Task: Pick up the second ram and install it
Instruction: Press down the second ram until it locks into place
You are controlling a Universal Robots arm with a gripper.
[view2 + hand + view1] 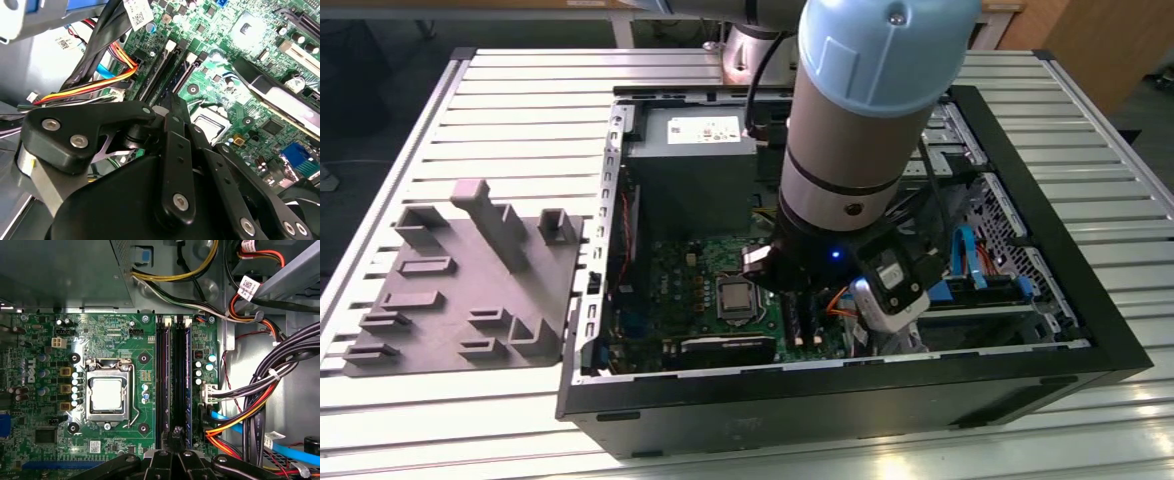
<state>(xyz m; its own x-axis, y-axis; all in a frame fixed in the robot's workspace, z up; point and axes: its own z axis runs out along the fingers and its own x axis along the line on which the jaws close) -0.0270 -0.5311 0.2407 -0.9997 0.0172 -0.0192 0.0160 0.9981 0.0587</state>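
Note:
My gripper [176, 434] is down inside the open computer case [1067, 350], over the green motherboard [115, 340]. Its black fingertips [172, 100] are pressed together, shut, at one end of the memory slots [175, 380], which run beside the processor socket [106, 394]. Long dark strips lie in the slots level with the board. The strip under my fingertips looks like the second ram [182, 375], seated in its slot; I cannot tell whether the fingertips touch it. In the exterior view the arm [854, 150] stands upright over the slots [803, 318].
Bundles of black, orange, yellow and blue cables [260, 405] run close beside the slots. The grey power supply [691, 150] fills the case's far left corner. A grey parts fixture [467, 290] lies on the slatted table [520, 90] at the exterior view's left.

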